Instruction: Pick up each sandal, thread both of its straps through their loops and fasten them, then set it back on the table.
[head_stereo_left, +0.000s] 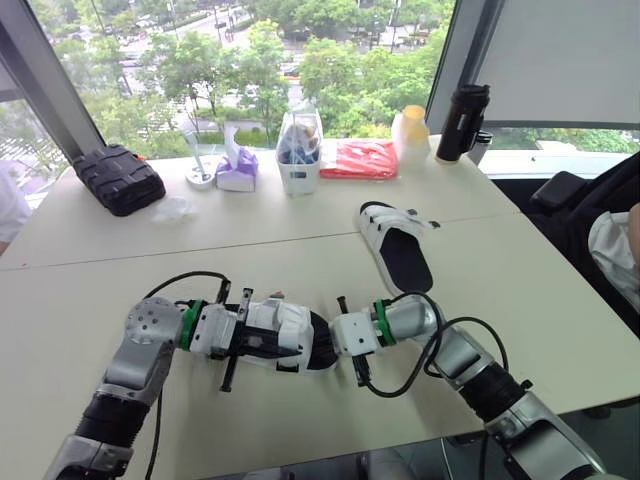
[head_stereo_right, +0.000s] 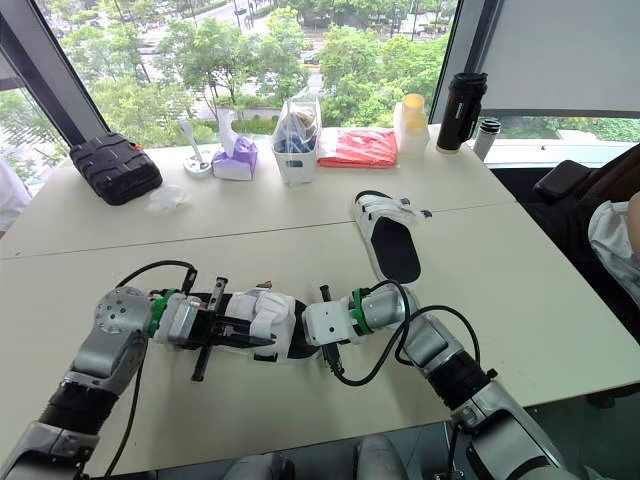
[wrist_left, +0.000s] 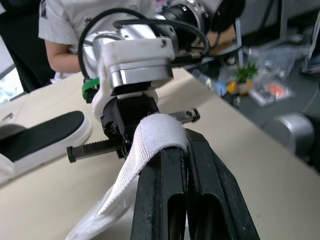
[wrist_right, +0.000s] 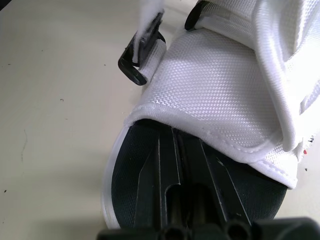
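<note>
Pale table (head_stereo_left: 300, 225) by a big window (head_stereo_left: 130, 40), trees (head_stereo_left: 350, 70) outside. Lower centre, left gripper (wrist_left: 186, 146) clamps the strap (wrist_left: 160, 131) of a sandal (head_stereo_left: 292, 322). Right gripper (wrist_right: 175, 142) fingers pressed together, lying on its insole.

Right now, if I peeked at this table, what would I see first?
Two grippers meet on a white sandal near the table's front edge: the left gripper pinches its white strap, and the right gripper lies shut on its dark footbed. A second sandal lies alone further back to the right, and a black case, a red packet and a black flask sit along the window side.
</note>
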